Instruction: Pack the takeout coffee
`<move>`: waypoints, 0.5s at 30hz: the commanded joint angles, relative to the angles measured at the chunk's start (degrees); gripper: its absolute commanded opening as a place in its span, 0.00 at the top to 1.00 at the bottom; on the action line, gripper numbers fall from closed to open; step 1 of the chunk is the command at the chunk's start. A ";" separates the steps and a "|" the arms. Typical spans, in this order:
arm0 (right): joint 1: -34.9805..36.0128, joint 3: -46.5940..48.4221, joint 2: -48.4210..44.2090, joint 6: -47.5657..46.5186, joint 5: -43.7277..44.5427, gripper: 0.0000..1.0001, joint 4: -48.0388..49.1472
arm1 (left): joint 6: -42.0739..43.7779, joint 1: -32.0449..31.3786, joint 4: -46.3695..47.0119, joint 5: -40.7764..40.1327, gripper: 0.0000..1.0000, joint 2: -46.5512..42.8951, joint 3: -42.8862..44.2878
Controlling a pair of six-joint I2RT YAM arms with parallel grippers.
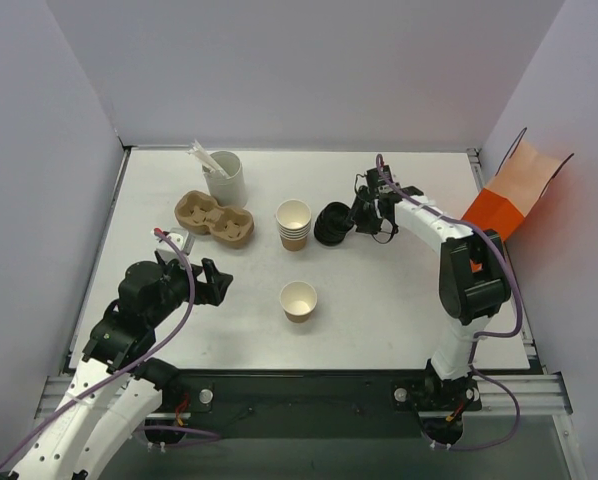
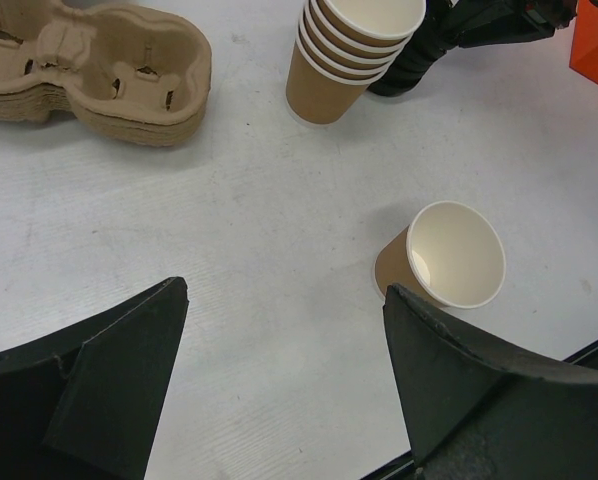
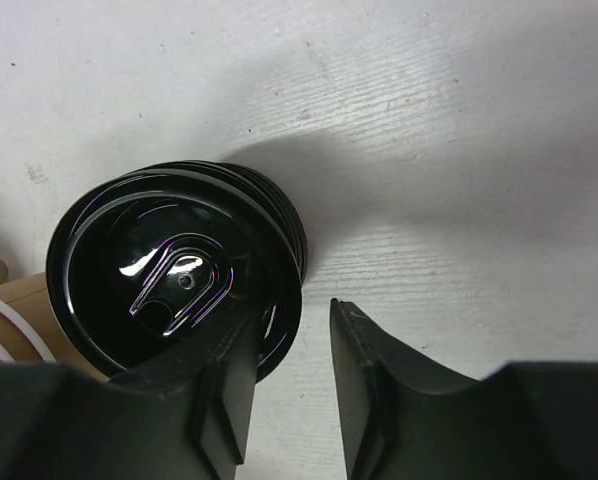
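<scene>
Early stage: no lidded coffee is made up yet.
Lone cup (image 1: 299,300) is seen mid-table, lidless. Right gripper (image 3: 291,315), jaws narrowly apart, is set at the lid pile (image 3: 179,280), nothing clamped. Left gripper (image 2: 284,290) is held wide, empty. Lidding and packing are judged outstanding.

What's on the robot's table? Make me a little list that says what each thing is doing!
Lone cup: upright, no lid, mid-table
Cup stack: farther back
Black lids: stacked beside the cup stack
Left gripper: open, holding nothing
Right gripper: closing, straddling the top lid's rim
Carrier trays: stacked, empty, left side
</scene>
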 commanded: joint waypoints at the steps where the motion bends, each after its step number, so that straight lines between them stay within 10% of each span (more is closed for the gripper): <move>1: -0.44 1.93 -0.33 0.87 -0.84 0.67 1.37 | 0.45 -0.23 2.85 1.04 0.11 -0.09 0.78; 15: -0.97 3.86 -3.49 -0.62 0.13 0.89 0.58 | 1.07 -0.23 3.38 1.66 0.13 -1.94 0.08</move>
